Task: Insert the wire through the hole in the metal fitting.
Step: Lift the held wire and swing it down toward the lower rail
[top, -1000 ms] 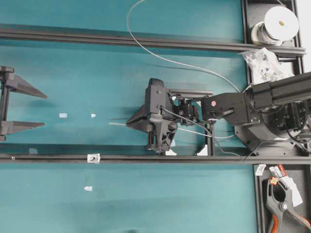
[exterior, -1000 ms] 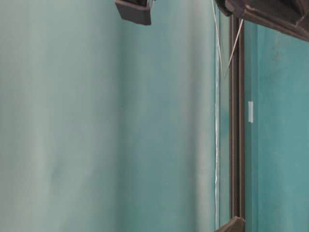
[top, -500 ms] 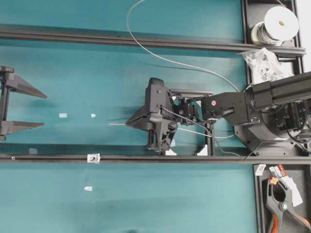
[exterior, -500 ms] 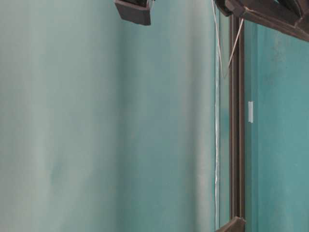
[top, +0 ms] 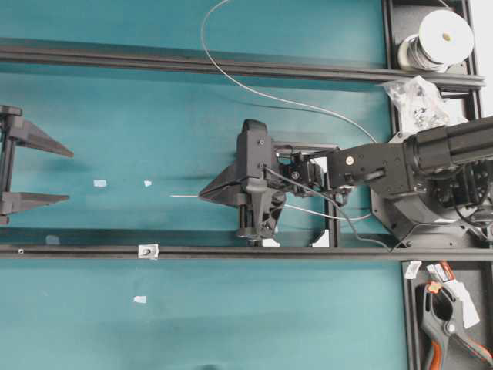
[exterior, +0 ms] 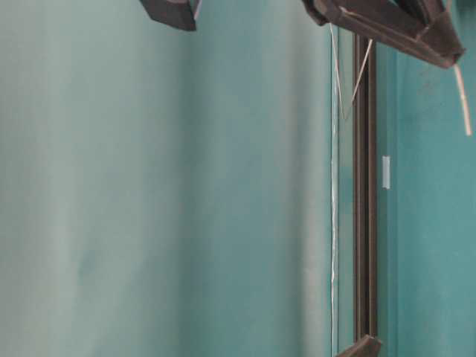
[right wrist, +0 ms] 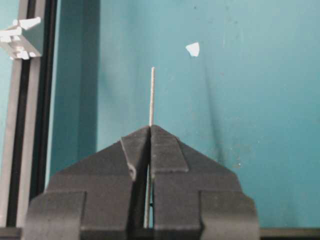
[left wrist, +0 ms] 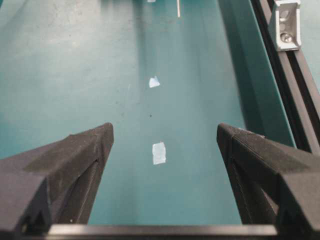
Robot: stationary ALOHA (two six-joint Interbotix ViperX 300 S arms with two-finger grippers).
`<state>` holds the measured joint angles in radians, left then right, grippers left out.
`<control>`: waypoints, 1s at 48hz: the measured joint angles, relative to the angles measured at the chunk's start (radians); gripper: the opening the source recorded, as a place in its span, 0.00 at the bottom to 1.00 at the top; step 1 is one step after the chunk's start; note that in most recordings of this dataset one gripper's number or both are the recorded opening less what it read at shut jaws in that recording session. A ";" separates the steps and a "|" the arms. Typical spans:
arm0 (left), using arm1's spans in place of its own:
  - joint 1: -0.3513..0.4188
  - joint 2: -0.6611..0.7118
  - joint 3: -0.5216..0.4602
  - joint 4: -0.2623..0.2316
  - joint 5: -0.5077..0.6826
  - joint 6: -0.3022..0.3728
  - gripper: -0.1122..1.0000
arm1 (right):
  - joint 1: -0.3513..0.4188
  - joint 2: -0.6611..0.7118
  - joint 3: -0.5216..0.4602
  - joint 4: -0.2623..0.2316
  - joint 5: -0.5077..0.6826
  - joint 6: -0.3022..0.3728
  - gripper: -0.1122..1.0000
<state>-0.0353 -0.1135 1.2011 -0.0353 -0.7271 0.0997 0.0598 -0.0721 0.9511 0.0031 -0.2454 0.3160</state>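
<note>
My right gripper is shut on the thin silvery wire near the middle of the teal table. The wire's short straight free end sticks out past the closed fingertips, pointing toward the left arm. Behind the gripper the wire runs off to the right toward the arm's base. The tiny square metal fitting sits on the near black rail, off to the side of the wire's tip. It also shows on that rail from the left wrist camera. My left gripper waits at the far left, open and empty.
Two black rails cross the table. Pale tape scraps lie between the grippers, and another lies below the near rail. A bag of parts and an orange-black clamp sit at the right edge.
The right gripper has shifted slightly with the wire still held. In the table-level view its tip and the wire's end have come into sight. The left gripper has not moved.
</note>
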 measured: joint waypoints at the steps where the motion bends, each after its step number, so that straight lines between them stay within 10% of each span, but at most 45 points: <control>1: 0.002 0.000 0.000 -0.002 0.000 0.000 0.87 | 0.000 -0.005 0.000 -0.002 0.003 -0.003 0.09; 31: 0.000 -0.034 0.002 -0.002 0.000 0.000 0.88 | -0.008 -0.175 0.000 -0.003 0.126 -0.035 0.09; 48: -0.005 -0.067 0.051 -0.002 -0.032 -0.021 0.88 | 0.012 -0.179 0.075 -0.002 -0.066 -0.034 0.09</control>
<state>-0.0399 -0.1810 1.2517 -0.0368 -0.7593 0.0782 0.0721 -0.2516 1.0262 0.0015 -0.3114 0.2823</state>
